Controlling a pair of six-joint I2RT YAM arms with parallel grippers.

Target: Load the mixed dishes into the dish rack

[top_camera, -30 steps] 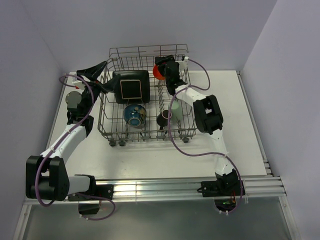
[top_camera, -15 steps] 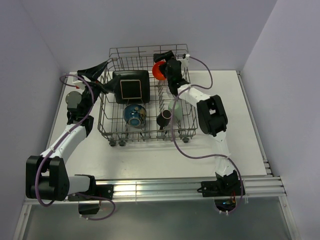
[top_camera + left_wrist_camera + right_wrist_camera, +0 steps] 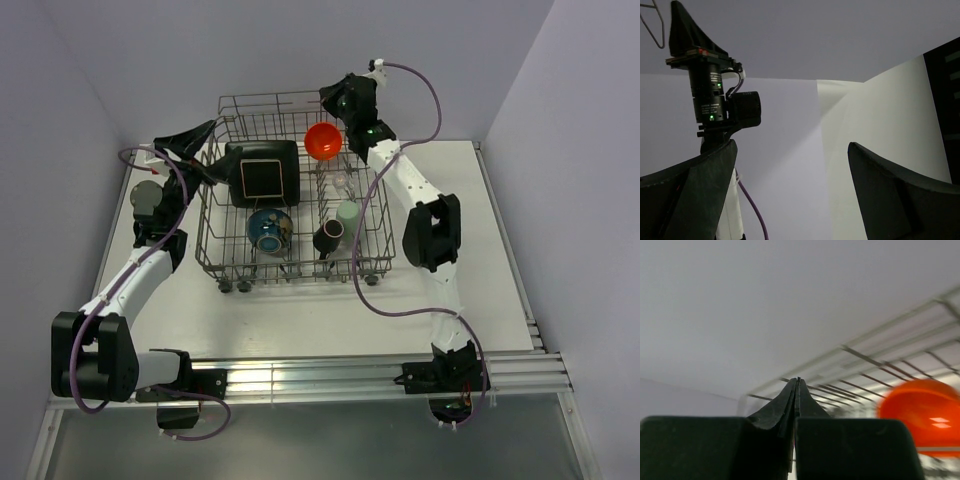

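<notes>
Leaning black square plate (image 3: 262, 175), face nearward

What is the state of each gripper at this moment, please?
Left gripper: open, holding nothing.
Right gripper: closed, fingers pressed together, holding nothing.

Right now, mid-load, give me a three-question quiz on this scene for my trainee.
1. True or false: the right hand is shut on nothing.
2. Which dish in the dish rack sits closest to the right hand? A) blue bowl B) orange bowl C) brown mug
3. Fill in: the left hand has its jaws ___.
Key: 1 true; 2 B; 3 open.
</notes>
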